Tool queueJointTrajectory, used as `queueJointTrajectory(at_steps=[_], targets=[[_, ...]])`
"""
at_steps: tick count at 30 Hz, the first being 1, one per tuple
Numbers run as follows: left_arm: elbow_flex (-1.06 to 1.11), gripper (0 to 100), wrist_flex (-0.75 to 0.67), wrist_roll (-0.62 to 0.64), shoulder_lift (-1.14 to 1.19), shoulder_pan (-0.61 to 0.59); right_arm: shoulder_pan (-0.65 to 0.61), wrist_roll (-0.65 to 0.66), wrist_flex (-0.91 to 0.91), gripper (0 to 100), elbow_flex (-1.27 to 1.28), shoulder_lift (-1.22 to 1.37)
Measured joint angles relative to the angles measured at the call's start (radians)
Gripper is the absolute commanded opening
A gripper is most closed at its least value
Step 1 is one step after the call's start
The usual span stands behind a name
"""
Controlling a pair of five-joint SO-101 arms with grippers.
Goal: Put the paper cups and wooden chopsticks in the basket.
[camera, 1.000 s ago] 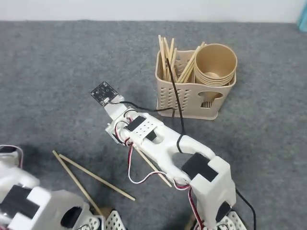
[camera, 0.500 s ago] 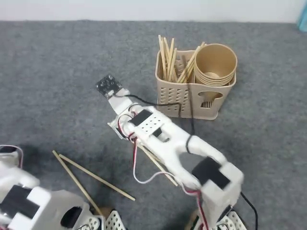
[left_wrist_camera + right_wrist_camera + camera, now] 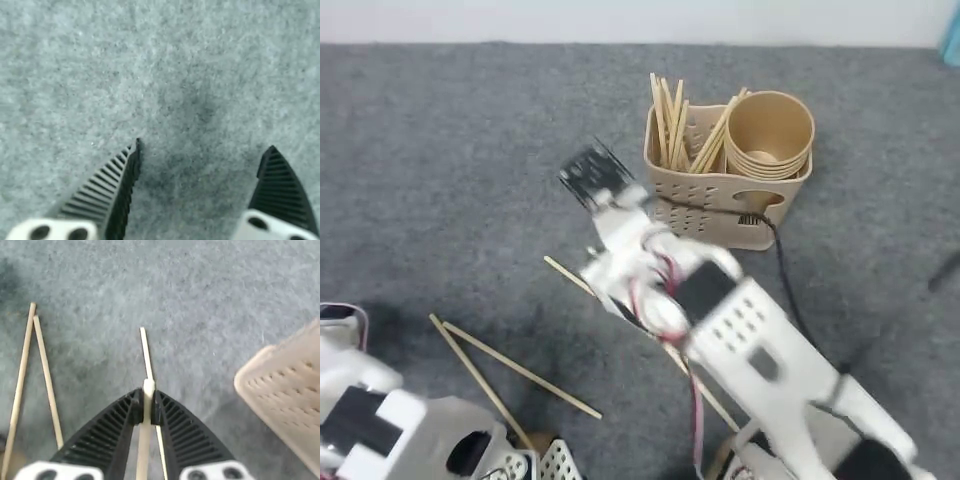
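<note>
Grey carpet [image 3: 440, 150] covered the whole table, with a pale wall strip along the far edge. No legible print: the small dark board [image 3: 595, 172] on the right arm [image 3: 750, 340] was too blurred to read. The beige slotted basket [image 3: 705, 205] sat at the far side. The nested paper cups [image 3: 770, 135] stood in one compartment and a bundle of chopsticks [image 3: 670, 115] stood upright in the other. The right gripper [image 3: 145, 402] was clamped narrow on the held chopstick [image 3: 148, 390], gripping it close to the jaw tips. A thinner length of wood ran on past the tips in line with it, and I couldn't tell whether it was the same stick. From above, that stick [image 3: 565, 272] ran diagonally under the right arm, near the basket but apart from it. Two loose chopsticks [image 3: 520, 372] lay on the carpet in a narrow V, off to the side of the right gripper and well apart from the basket. The left gripper [image 3: 205, 150] was spread wide over bare carpet with nothing between its jaws. The left arm [image 3: 380, 430] was at the near corner.
</note>
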Motion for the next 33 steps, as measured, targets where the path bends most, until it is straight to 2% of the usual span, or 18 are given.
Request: queueJointTrajectory(at_steps=[5,11,17,25,27,33], targets=[[0.0,36,0.0,0.0,0.0,0.0,0.072,-0.002,-0.192,0.6,0.221,-0.293],[0.0,36,0.0,0.0,0.0,0.0,0.173,-0.002,-0.462,0.6,0.216,-0.485],[0.0,36,0.0,0.0,0.0,0.0,0.252,-0.002,-0.64,0.6,0.104,-0.486],[0.0,36,0.0,0.0,0.0,0.0,0.333,-0.002,-1.059,0.6,0.037,-0.356],[0.0,36,0.0,0.0,0.0,0.0,0.331,-0.002,-1.112,0.6,0.009,-0.302],[0.0,36,0.0,0.0,0.0,0.0,0.431,-0.002,-1.227,0.6,-0.11,-0.089]])
